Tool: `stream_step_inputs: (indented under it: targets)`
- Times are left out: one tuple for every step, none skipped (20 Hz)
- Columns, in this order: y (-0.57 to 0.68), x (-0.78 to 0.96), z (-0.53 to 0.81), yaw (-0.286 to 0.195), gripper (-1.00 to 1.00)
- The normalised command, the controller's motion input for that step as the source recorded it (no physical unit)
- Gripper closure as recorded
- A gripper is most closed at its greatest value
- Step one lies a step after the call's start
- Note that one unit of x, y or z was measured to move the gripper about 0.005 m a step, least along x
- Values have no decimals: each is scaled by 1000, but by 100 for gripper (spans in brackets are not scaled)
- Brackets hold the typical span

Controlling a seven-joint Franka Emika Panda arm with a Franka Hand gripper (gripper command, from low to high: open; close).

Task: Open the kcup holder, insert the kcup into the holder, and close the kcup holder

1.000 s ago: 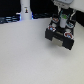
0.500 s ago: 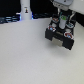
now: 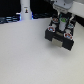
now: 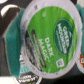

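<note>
Hovering gripper (image 3: pixel 62 15) grasped round foil-lidded kcup (image 4: pixel 51 36) above boxy black kcup holder (image 3: pixel 61 34), near matte white worktop's (image 3: pixel 25 55) far edge.

Lab-like tabletop setup, plain white table (image 3: pixel 25 55), dark backdrop

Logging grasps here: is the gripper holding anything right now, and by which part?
Seemingly the small white kcup with the green lid, right under the gripper. The fingers show on either side of the lid, gripping the kcup by its sides.
</note>
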Motion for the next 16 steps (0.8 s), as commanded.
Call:
stream_step_inputs:
  targets:
    - [57,-194,187,10,100]
    - [32,-216,118,9,100]
    - [15,-92,-10,1,100]
    - [11,-75,-6,5,100]
    - [-215,-163,205,-10,100]
    - [-176,-142,203,-7,100]
    - [-210,-160,221,-4,100]
    - [-16,-115,37,-3,100]
    - [-190,-184,189,-5,100]
    - [-195,-165,184,-7,100]
    - [-215,-151,211,-9,100]
    - [-214,-135,230,-6,100]
    - [-246,-108,210,-8,100]
    - [-244,-38,166,-6,100]
    - [-79,4,-10,-1,100]
    - [-34,-16,-8,-1,100]
